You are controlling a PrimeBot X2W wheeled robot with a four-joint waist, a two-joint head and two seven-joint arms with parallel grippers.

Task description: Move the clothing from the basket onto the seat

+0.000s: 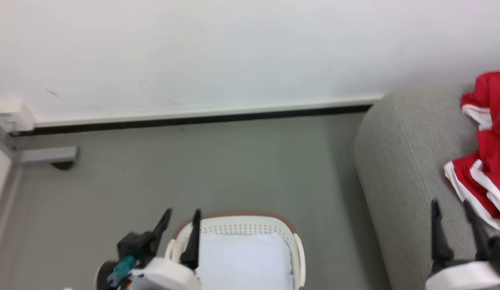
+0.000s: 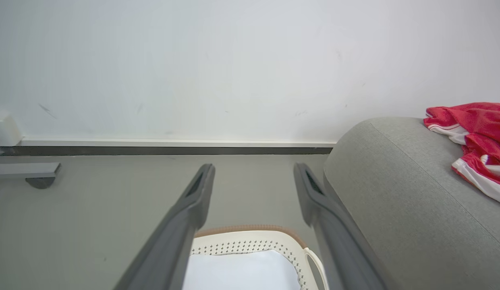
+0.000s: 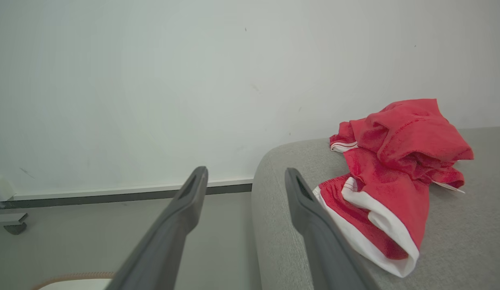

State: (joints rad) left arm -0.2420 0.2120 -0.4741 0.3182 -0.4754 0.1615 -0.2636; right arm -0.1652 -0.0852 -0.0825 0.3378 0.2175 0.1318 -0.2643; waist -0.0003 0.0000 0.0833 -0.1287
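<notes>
Right now the clothing (image 3: 391, 181) lies in a red heap w/ white trim on the seat (image 1: 399, 161), near its rounded end, one white-edged hem spread toward the right gripper (image 1: 451, 202). That gripper is held up well short of the hem, fingers (image 3: 185, 217) wide apart, nothing btw them. The left gripper (image 1: 182, 212) is also spread wide & empty, hanging over the left side of the basket (image 1: 241, 219), which stands on the floor (image 1: 233, 169) beside the seat's end. The part of the basket in view shows only its pale bottom. The near part is cut off, so whether any garment is left can't be told.

Risks, as judged: if the right gripper comes v. close to the loose hem, a careless pull-back could snag the fabric & drag it off the seat. The heap sits near the rounded end, so a nudge might let it slide to the floor. A low sweep by the left gripper could clip the basket rim & shove or tip it.

Around: white wall (image 1: 233, 48) w/ skirting (image 1: 201, 114), a small grey fitting (image 1: 52, 155) low at the left. Nothing stands btw basket & seat.
</notes>
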